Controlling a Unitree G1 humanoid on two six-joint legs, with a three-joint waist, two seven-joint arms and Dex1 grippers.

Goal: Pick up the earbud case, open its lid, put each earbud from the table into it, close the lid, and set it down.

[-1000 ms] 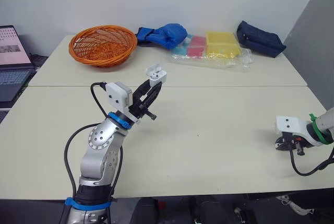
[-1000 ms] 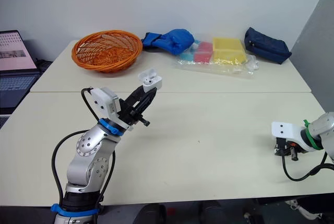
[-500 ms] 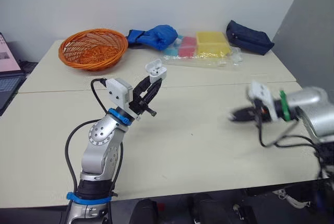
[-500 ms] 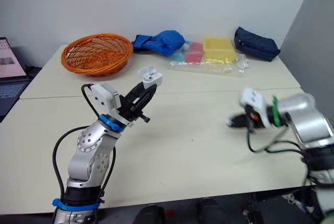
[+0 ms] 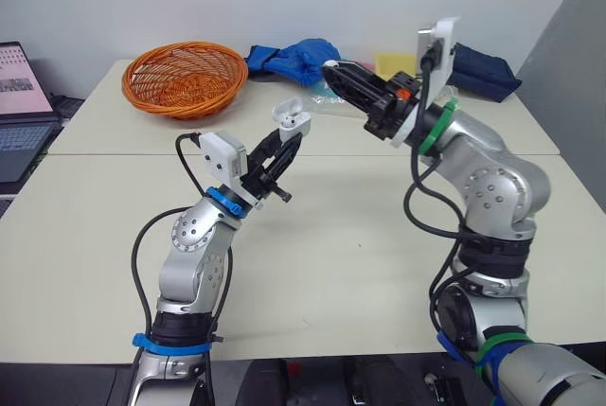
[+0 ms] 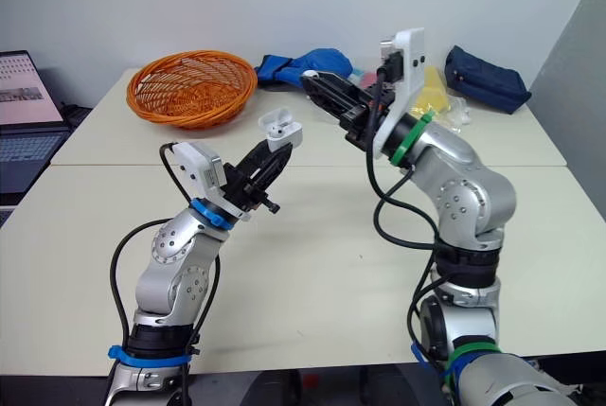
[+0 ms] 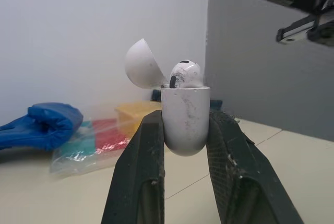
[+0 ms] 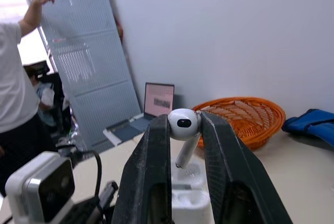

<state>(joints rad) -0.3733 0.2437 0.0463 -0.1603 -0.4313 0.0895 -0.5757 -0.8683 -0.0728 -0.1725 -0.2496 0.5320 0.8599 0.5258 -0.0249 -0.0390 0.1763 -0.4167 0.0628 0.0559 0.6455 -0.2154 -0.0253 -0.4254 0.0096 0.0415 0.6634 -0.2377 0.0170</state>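
The right pincer, clamped on the white plastic earbud (stem down), hangs just above and right of the open white earbud case, gripped upright by the left pincer.

Earbud case in left tool, earbud in right tool nearby, basket behind

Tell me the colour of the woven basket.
The woven basket is orange, clearest in left eye view.
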